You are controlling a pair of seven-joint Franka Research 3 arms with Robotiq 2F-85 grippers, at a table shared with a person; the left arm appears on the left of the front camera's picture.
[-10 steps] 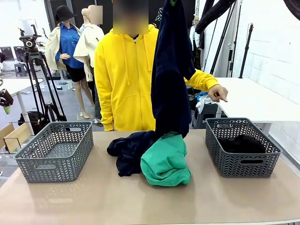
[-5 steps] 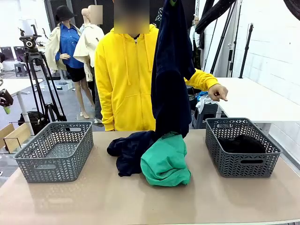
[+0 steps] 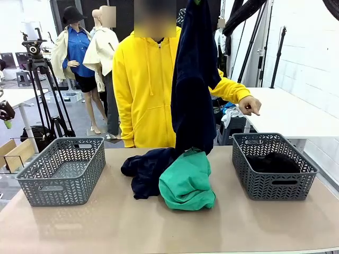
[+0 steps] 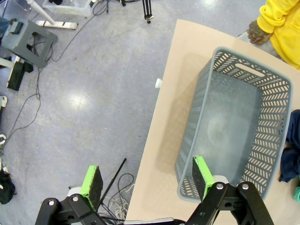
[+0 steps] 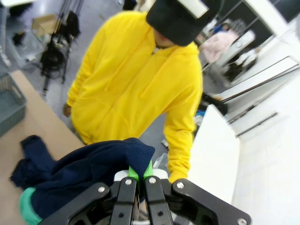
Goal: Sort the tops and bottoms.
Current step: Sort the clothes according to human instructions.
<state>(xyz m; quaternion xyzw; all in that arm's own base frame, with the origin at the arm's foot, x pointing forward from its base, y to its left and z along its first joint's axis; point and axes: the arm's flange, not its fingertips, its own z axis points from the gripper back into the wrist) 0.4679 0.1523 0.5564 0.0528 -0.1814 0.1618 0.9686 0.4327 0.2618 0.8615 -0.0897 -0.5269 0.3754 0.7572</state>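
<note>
Tabletop (image 3: 106, 222) unchanged, person (image 3: 143, 95) edged rightward, right hand (image 5: 139, 174) pinching navy garment (image 3: 192, 90), left hand (image 4: 146, 178) spread.

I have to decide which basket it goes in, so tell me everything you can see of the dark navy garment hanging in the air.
The dark navy garment is soft, plain cloth, hanging long and limp in loose folds. The right gripper is shut on its bunched top end, high above the middle of the table, in front of the person's yellow hoodie. Its lower edge reaches the green garment in the pile. Whether it is a top or a bottom cannot be told.
</note>
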